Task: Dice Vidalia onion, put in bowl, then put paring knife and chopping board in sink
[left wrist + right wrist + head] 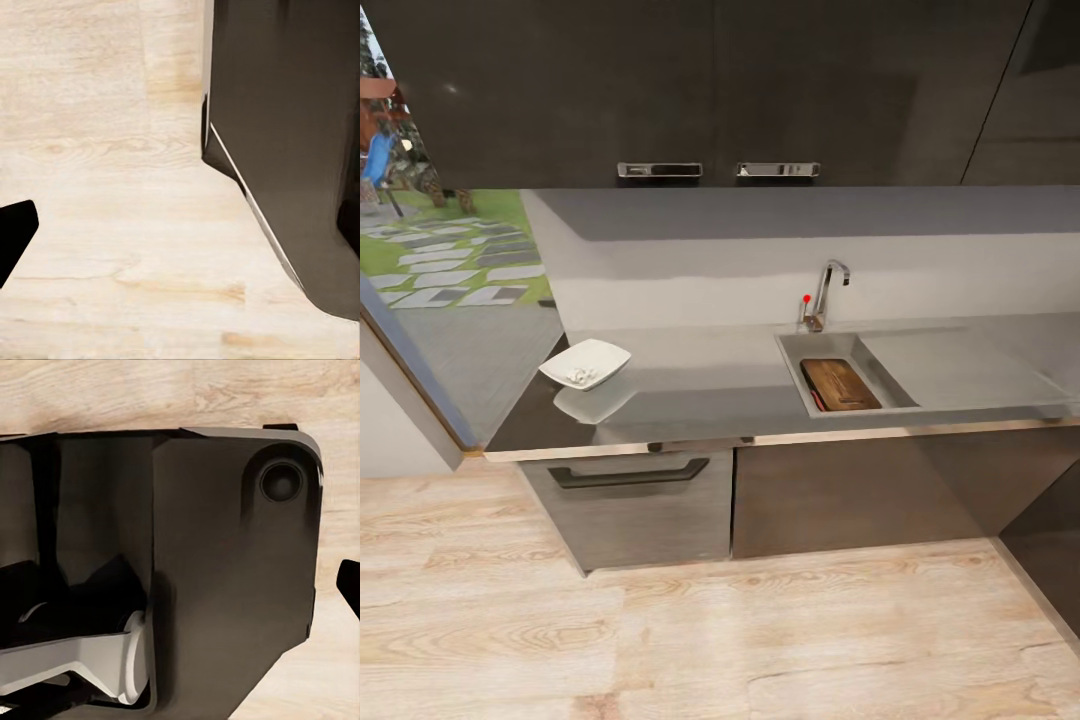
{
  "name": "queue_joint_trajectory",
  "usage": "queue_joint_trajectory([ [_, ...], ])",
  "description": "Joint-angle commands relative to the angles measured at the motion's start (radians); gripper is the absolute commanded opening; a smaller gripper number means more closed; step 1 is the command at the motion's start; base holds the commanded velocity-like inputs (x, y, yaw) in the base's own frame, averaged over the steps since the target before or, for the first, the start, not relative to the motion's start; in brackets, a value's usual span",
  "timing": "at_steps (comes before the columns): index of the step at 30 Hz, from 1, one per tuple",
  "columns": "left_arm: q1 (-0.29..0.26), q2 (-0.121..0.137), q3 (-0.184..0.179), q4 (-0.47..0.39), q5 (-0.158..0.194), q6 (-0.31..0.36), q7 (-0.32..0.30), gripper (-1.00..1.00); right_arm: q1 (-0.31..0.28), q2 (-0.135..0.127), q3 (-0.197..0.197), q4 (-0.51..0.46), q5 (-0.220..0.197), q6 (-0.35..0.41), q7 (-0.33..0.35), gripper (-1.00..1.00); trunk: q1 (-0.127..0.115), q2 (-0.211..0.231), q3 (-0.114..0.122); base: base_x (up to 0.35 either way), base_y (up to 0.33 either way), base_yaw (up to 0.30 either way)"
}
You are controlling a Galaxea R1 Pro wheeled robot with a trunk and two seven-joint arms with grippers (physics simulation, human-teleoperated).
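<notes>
The rectangular brown wooden chopping board [841, 384] is seen lying inside the steel sink [792, 362], with the red-handled paring knife [816, 399] beside its edge. The shallow white squarish bowl [585, 363] is set on the glossy grey surface [700, 385], well apart. Whether either pincer is spread cannot be told.

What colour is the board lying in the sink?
Brown wood, the chopping board, seen best in the head view.
</notes>
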Motion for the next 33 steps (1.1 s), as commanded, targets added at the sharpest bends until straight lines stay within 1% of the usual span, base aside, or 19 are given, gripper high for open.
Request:
queue_joint_trajectory([
  [1,0.001,0.000,-0.010,0.017,0.009,-0.001,0.003,1.00,-0.001,0.001,0.006,0.001,-0.010,-0.004,0.006,1.00,0.000,-0.001,-0.001,0.000,0.000,0.000],
  [4,0.001,0.000,-0.009,0.047,0.008,-0.001,0.003,1.00,-0.001,-0.002,0.006,0.000,-0.009,-0.004,0.005,1.00,0.000,-0.001,-0.001,0.000,0.000,0.000],
  [33,0.001,-0.001,-0.009,0.050,0.008,-0.002,0.003,1.00,-0.001,0.000,0.006,-0.001,-0.008,-0.004,0.005,1.00,0.000,-0.001,-0.001,0.000,0.000,0.000],
])
